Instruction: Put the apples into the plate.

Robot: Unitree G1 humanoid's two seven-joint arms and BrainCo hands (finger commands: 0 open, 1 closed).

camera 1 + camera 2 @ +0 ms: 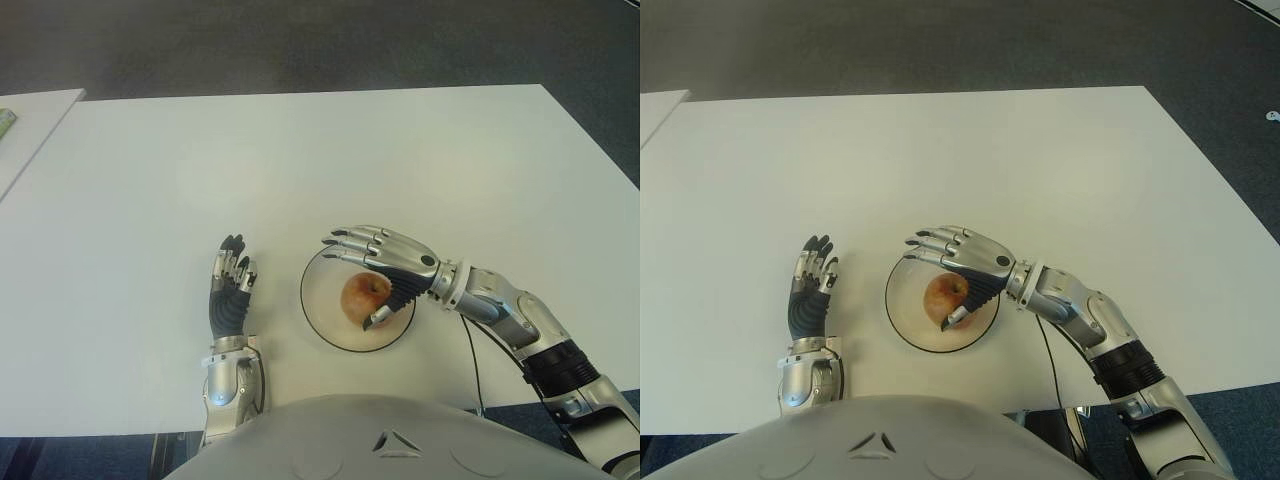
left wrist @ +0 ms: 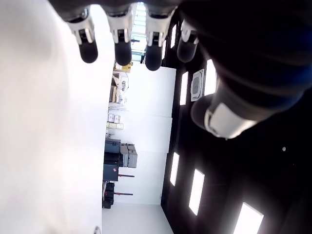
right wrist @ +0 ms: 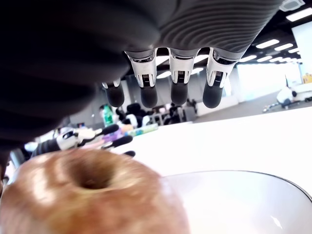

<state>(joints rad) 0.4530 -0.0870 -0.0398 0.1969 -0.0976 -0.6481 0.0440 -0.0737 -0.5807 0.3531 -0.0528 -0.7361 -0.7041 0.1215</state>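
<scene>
- Apple: one fruit, round, reddish-orange with yellow patches, skin smooth and slightly glossy; the stem hollow faces upward, as the right wrist view shows. It sits inside the plate, toward the side nearer the right hand.
- Plate: shallow, circular, clear glass-like material with a thin dark rim line; the white tabletop shows through it. It stands near the table's front edge, just ahead of the robot's torso.
- Right hand: silver metallic shells on the back, dark ribbed palm lining, black fingertips. It is over the plate, arched above the apple. Fingers extended and spread, not closed around the fruit; the thumb reaches down beside the apple, contact cannot be confirmed.
- Left hand: same construction, shown to the left of the plate, apart from it. Fingers straight and relaxed, holding nothing.
- Table: flat, matte white, rectangular, otherwise bare around the plate.
- Black cable: thin, running from beneath the right forearm toward the table's front edge.
</scene>
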